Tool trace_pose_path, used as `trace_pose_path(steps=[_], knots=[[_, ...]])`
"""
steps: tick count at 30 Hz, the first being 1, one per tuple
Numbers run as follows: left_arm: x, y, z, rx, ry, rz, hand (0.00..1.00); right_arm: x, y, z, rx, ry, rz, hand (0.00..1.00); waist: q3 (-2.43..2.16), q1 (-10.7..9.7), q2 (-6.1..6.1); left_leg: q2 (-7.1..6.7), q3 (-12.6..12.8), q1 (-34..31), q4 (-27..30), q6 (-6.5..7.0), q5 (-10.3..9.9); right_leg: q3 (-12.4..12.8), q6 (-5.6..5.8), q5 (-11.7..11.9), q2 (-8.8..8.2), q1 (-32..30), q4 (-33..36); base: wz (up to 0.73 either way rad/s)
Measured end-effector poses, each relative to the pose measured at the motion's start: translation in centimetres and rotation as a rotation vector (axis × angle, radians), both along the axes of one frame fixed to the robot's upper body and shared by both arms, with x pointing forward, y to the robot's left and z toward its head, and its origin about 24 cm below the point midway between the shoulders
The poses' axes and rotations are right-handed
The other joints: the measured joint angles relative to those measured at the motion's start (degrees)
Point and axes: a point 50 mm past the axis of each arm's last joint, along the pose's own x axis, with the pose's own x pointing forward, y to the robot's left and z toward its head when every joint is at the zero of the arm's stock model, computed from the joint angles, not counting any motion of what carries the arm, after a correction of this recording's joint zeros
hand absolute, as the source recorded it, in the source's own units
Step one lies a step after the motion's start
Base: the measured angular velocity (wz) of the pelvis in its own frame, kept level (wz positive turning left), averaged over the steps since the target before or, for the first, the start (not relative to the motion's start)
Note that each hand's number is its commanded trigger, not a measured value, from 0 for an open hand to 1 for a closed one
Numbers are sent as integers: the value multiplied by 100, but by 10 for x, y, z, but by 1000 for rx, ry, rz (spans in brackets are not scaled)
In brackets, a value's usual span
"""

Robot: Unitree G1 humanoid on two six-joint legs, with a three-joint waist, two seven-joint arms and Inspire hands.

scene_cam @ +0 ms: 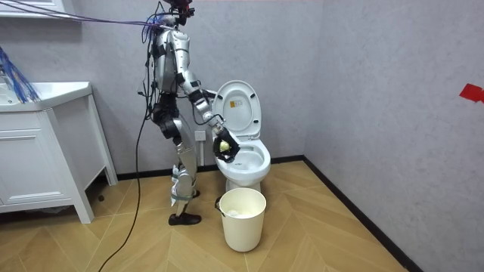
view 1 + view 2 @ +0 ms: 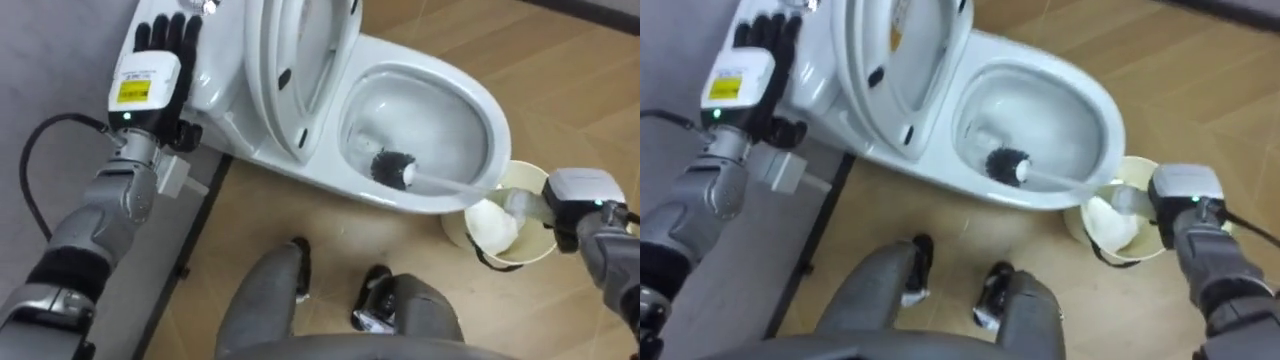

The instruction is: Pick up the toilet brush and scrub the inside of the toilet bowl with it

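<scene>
The white ceramic toilet (image 2: pixel 478 100) fills the middle of the eye view, from 11 o'clock to 2 o'clock. Its white plastic lid and seat (image 2: pixel 290 60) stand raised, leaning back toward the white tank (image 2: pixel 218 92) at 10 o'clock.

The toilet brush with black bristle head and pale thin handle (image 2: pixel 393 168) is inside the open bowl. Its head lies low against the inner wall on the side nearest to the robot. The handle goes over the rim toward 3 o'clock and ends in the right hand (image 2: pixel 578 192). This hand is seen from its back and, as far as the pictures show, its fingers are closed around the end of the handle.

Just below this hand, at 4 o'clock, a cream round plastic bucket (image 2: pixel 545 250) stands on the light wooden floor (image 2: pixel 330 215), very near to the front of the toilet. Something white lies in it, but I cannot tell what.

The left hand (image 2: pixel 150 70) is at 10 o'clock. It rests flat on the tank with the dark fingers straight and pointing to 12 o'clock, holding nothing.

In the room view the robot stands upright at the side of the toilet, on the room view's left of it. The bucket is before the toilet, and a white cabinet (image 1: pixel 38 151) stands far at the room view's left by the grey wall (image 1: pixel 378 75).
</scene>
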Motion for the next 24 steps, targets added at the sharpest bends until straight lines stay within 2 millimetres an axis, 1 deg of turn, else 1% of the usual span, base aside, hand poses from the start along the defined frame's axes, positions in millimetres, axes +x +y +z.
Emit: trace_pose_path(steps=[1,2,3,4,5,6,7,8,9,12,15,18,21,24], knots=[[2,-2,2,0,-17,-5,0,4,0,3,-6,-9,2,100,6,38,-9,-7,-11,-115,56,-2,7,-10,-27,-19,-44,-113,79,13],[5,-4,7,0,-55,-13,0,13,0,9,-22,-28,9,100,20,54,-12,-42,-65,-339,155,-10,32,-44,-49,-52,-76,-333,238,25],[10,-8,13,2,-94,-25,0,22,1,15,-38,-53,16,100,30,79,-7,-75,-120,-569,272,-18,37,-95,-73,-101,-146,-540,399,27],[10,-9,14,1,-107,-28,0,26,1,18,-46,-65,20,100,41,107,-7,-75,-131,-666,333,-20,39,-114,-86,-120,-155,-622,463,21],[15,-13,21,1,-147,-43,0,32,3,22,-55,-89,29,100,46,166,-9,-73,-166,-859,436,-30,43,-159,-119,-154,-178,-784,558,13],[16,-14,25,1,-182,-45,0,42,6,30,-61,-122,40,100,64,187,-37,-79,-165,-1043,508,-32,43,-164,-134,-191,-215,-973,677,9],[17,-14,27,-1,-204,-46,0,48,8,35,-65,-140,45,100,73,196,-52,-82,-164,-1135,540,-34,44,-171,-151,-201,-236,-1075,727,5],[18,-16,33,-8,-252,-48,0,59,10,44,-77,-173,55,100,90,234,-79,-86,-163,-1313,600,-44,51,-170,-171,-213,-256,-1263,820,0],[20,-19,38,-12,-285,-56,0,66,10,51,-94,-195,55,100,102,270,-98,-84,-171,-1441,661,-46,52,-173,-191,-225,-262,-1382,895,5],[22,-21,43,-16,-341,-62,0,75,8,64,-121,-230,48,100,109,319,-110,-96,-209,-1638,712,-57,57,-220,-213,-248,-276,-1538,954,8],[22,-19,50,-15,-403,-57,0,80,8,72,-133,-256,55,100,127,326,-148,-74,-212,-1830,780,-62,60,-230,-225,-253,-262,-1708,993,0],[24,-19,56,-6,-438,-58,0,84,9,77,-152,-268,57,100,131,332,-157,-68,-209,-1979,855,-61,61,-228,-233,-258,-266,-1846,1066,0],[28,-18,62,3,-461,-61,0,93,9,90,-174,-295,67,100,139,337,-165,-79,-190,-2117,949,-55,71,-230,-257,-269,-322,-1990,1192,0],[32,-19,67,13,-470,-65,0,97,7,96,-174,-304,67,100,143,335,-161,-103,-214,-2200,1028,-53,72,-243,-265,-290,-354,-2060,1289,4]])
